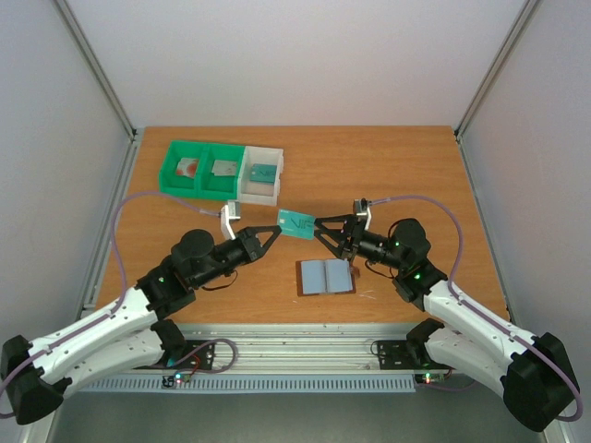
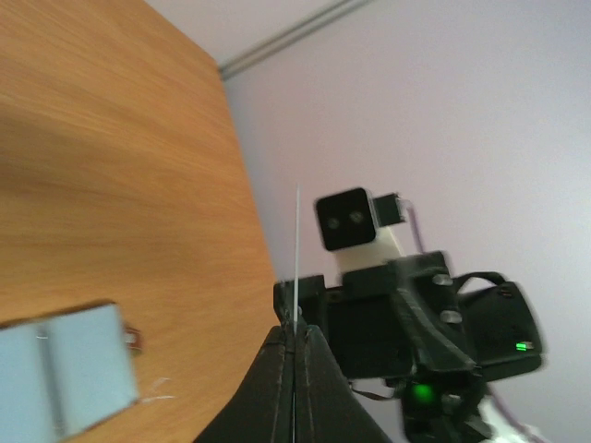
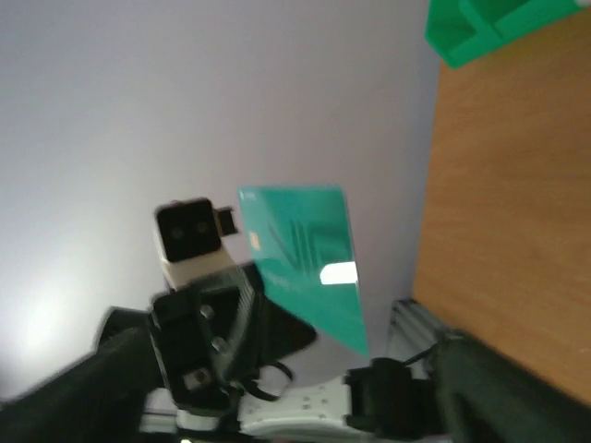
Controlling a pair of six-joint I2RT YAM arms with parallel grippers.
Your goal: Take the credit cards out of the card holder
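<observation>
A teal credit card (image 1: pixel 296 221) is held in the air between the two grippers, above the table behind the card holder. My left gripper (image 1: pixel 280 229) is shut on its left edge. In the left wrist view the card (image 2: pixel 297 249) stands edge-on out of the closed jaws (image 2: pixel 295 330). My right gripper (image 1: pixel 320 226) is at the card's right edge, and its jaws look open. The right wrist view shows the card's face (image 3: pixel 305 263). The brown card holder (image 1: pixel 325 277) lies open on the table with its blue-grey pockets up, and also shows in the left wrist view (image 2: pixel 60 369).
A green bin (image 1: pixel 177 157) and a white bin (image 1: pixel 263 194) stand at the back left. They hold a white card with a red mark (image 1: pixel 188 168), a grey card (image 1: pixel 224 168) and a teal card (image 1: pixel 261 172). The two wrists face each other closely.
</observation>
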